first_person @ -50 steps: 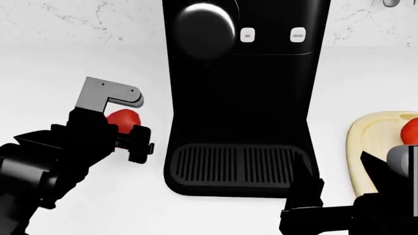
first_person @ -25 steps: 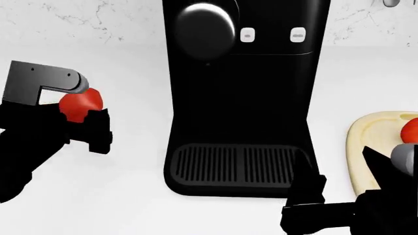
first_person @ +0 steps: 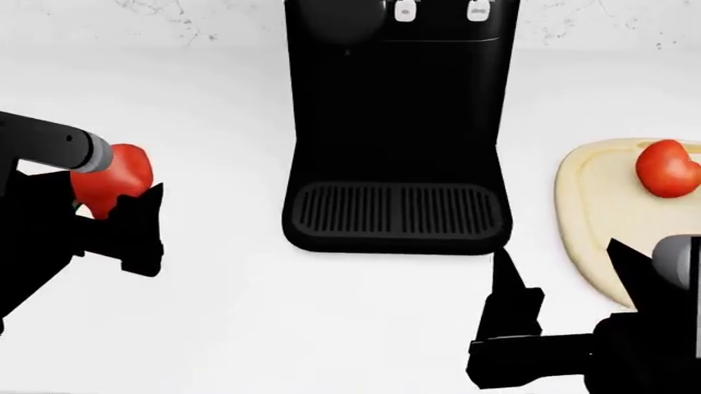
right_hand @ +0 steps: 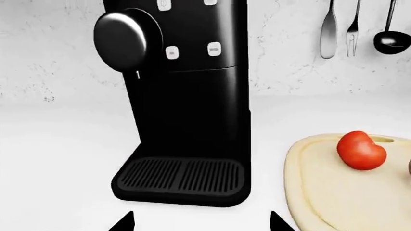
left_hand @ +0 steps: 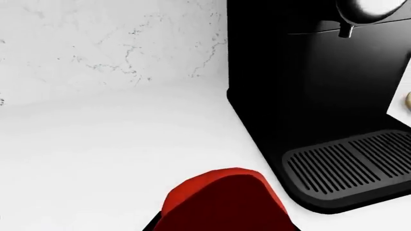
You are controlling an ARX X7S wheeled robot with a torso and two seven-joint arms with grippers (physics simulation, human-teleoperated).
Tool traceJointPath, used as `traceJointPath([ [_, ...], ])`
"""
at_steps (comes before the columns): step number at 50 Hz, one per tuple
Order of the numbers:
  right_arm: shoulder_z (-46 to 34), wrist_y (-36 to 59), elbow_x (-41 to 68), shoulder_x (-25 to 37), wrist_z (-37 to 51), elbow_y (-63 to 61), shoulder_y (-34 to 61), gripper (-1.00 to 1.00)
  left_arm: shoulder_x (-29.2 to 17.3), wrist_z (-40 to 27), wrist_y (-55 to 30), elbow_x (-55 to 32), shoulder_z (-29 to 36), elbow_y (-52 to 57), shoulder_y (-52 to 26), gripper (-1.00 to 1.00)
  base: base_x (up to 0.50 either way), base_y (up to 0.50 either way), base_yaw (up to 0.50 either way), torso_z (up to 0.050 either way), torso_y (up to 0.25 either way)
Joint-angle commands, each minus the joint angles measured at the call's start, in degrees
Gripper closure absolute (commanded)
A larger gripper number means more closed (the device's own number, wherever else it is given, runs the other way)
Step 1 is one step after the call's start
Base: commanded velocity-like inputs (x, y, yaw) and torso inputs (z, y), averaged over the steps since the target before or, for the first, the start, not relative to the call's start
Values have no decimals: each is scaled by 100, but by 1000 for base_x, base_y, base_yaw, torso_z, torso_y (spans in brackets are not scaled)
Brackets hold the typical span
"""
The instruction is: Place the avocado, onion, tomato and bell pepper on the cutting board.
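My left gripper [first_person: 110, 195] is shut on the deep red bell pepper [first_person: 112, 178], held above the white counter to the left of the coffee machine. The pepper fills the near edge of the left wrist view [left_hand: 222, 202]. The pale wood cutting board [first_person: 597, 213] lies at the right, with the red-orange tomato [first_person: 666, 168] on its far part. Both also show in the right wrist view, board [right_hand: 321, 187] and tomato [right_hand: 361, 150]. My right gripper [first_person: 570, 279] is open and empty, in front of the machine and left of the board. The avocado and onion are out of view.
A tall black coffee machine [first_person: 395, 123] with a ribbed drip tray [first_person: 396, 209] stands between the pepper and the board. A spoon, fork and ladle [right_hand: 352, 24] hang on the marble wall behind the board.
My left gripper has carried the pepper up off the counter and to the left, away from the machine. The head view has shifted, showing more of the board and the tomato.
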Motion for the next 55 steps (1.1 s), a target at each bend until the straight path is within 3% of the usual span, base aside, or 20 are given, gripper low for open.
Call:
traceJointPath([
  [1,127,-128,-340,-27,-167,65,-139,-100,62,-6,142,-214,-150,160,31,100,0,-500,0,0,0],
  [55,267,-299,-367,63,-247,-61,-352,-100,174,-40,175,-405,-35,326,99,100,0,-500,0,0,0],
])
